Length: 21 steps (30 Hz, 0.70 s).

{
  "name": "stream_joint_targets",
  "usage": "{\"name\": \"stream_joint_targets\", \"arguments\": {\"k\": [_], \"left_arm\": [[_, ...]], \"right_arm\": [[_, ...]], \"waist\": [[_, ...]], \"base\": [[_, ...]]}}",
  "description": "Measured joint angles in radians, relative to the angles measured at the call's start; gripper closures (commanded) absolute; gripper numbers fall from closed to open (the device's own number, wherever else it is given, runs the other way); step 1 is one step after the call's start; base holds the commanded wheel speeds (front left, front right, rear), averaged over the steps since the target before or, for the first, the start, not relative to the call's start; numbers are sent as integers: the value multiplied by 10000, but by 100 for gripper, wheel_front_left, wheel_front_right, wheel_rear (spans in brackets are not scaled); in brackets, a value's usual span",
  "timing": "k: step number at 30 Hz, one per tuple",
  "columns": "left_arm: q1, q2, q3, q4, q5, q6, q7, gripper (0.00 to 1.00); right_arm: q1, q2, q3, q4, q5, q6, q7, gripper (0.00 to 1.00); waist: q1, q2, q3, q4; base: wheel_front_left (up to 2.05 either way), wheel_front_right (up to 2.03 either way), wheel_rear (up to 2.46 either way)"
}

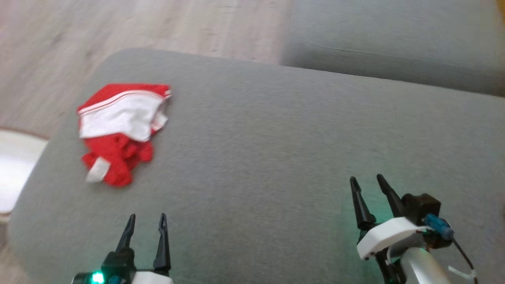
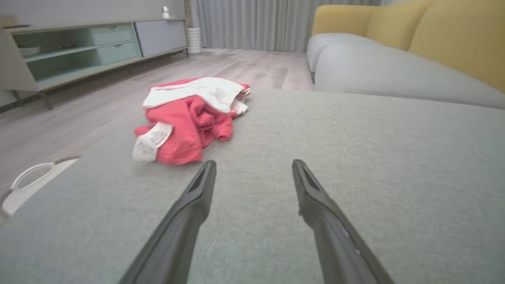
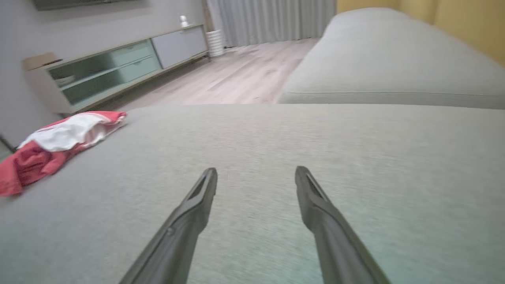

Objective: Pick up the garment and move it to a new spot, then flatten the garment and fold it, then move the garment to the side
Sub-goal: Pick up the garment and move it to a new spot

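Note:
A red and white garment (image 1: 120, 132) lies crumpled near the left edge of a grey cushion (image 1: 276, 138). The left wrist view has the garment (image 2: 189, 118) just ahead and left of the fingers, with a white label at its near corner. From the right wrist the garment (image 3: 55, 144) lies far off to the left. My left gripper (image 1: 146, 221) is open and empty, near the cushion's front edge, below the garment. My right gripper (image 1: 367, 182) is open and empty too, over the cushion's right front part.
A second grey sofa seat (image 1: 394, 43) with yellow backrests (image 2: 453, 35) lies beyond the cushion to the right. A white round object (image 1: 15, 165) sits on the wooden floor (image 1: 118, 27) off the cushion's left edge. A low media cabinet (image 2: 79, 47) stands along the far wall.

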Motion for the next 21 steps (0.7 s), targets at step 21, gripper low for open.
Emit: {"name": "stream_joint_targets", "arguments": {"k": [21], "left_arm": [[-2726,100,606,696,-251,-997,0,0]], "right_arm": [[-546,4,869,-219,211,0,0,0]], "waist": [[0,0,1086,803]], "base": [[0,0,0]]}}
